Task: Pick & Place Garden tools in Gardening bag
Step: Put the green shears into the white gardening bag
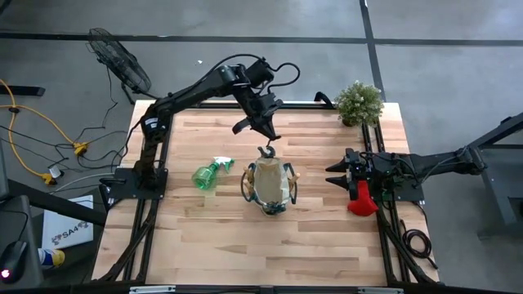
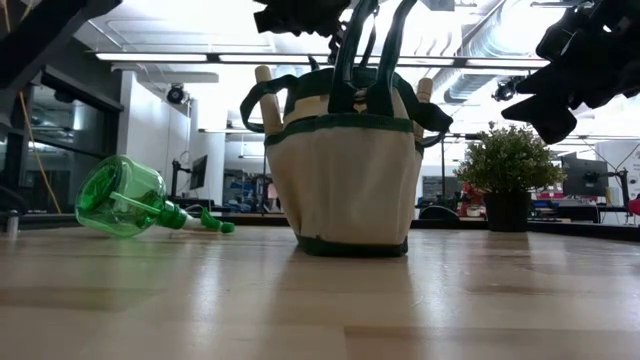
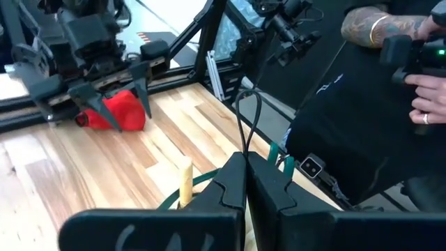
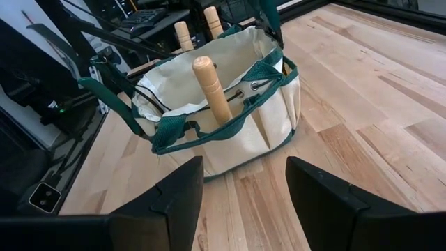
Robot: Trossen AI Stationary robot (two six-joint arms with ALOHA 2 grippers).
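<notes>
Nearest you in the right wrist view are the right gripper's (image 4: 244,202) two dark fingers, spread wide with nothing between them and aimed at the bag (image 4: 230,118). From above, that gripper (image 1: 337,173) sits at the right edge of the table (image 1: 245,245), well apart from the bag (image 1: 268,186) at the centre. It looks parked there to keep out of the other arm's way.

Your left gripper (image 1: 265,137) hangs just above the bag's upper rim in the overhead frame. Its fingers (image 3: 233,185) are pressed shut, seemingly on a thin dark loop that rises ahead of them; I judge this to be a bag handle, lifted to hold the mouth open, but you cannot tell for sure.

Wooden handles (image 4: 211,87) already stand upright inside the bag. Two tools are still out: the green spray bottle (image 1: 208,174) lying on its side just left of the bag, and the red glove (image 1: 360,201) right under the right gripper, lower right of centre.

The potted plant (image 1: 359,102) stands in the upper right corner, clear of both arms. A person's hand (image 3: 426,97) shows beyond the table at the upper right of the left wrist view. The raised handles (image 2: 365,50) may crowd the opening when you drop the next tool.
</notes>
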